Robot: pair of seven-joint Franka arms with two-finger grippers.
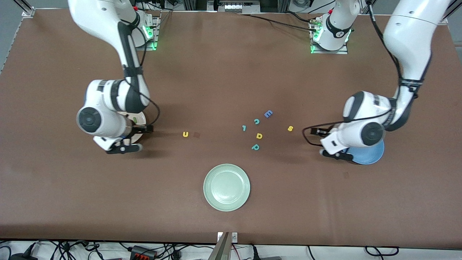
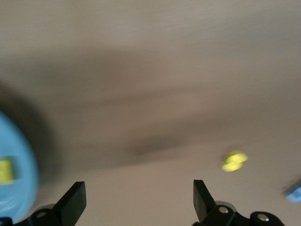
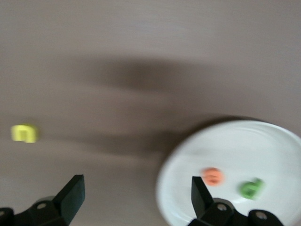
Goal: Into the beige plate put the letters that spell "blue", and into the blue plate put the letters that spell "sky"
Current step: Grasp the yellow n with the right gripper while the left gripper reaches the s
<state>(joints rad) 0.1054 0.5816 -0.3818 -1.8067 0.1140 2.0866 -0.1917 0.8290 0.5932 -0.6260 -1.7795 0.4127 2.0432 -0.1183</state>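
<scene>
The beige plate [image 1: 140, 118] lies at the right arm's end, mostly hidden under that arm. In the right wrist view the plate [image 3: 235, 146] holds an orange e [image 3: 212, 176] and a green b [image 3: 251, 187]. My right gripper [image 3: 138, 195] hangs open and empty over the plate's rim and the bare table [image 1: 124, 148]. The yellow u [image 1: 185, 134] [image 3: 24, 133] lies on the table. The blue plate [image 1: 370, 153] [image 2: 16, 183] holds a blurred yellow letter [image 2: 5, 170]. My left gripper [image 1: 337, 154] [image 2: 139, 200] is open and empty over the table beside it. The yellow s [image 1: 290, 128] [image 2: 234, 160] lies on the table.
A pale green plate [image 1: 226, 187] sits near the front edge. Mid-table lie a blue E [image 1: 268, 114], a teal c [image 1: 256, 121], a teal l [image 1: 244, 128], a yellow a-like letter [image 1: 259, 135] and a teal p [image 1: 255, 147].
</scene>
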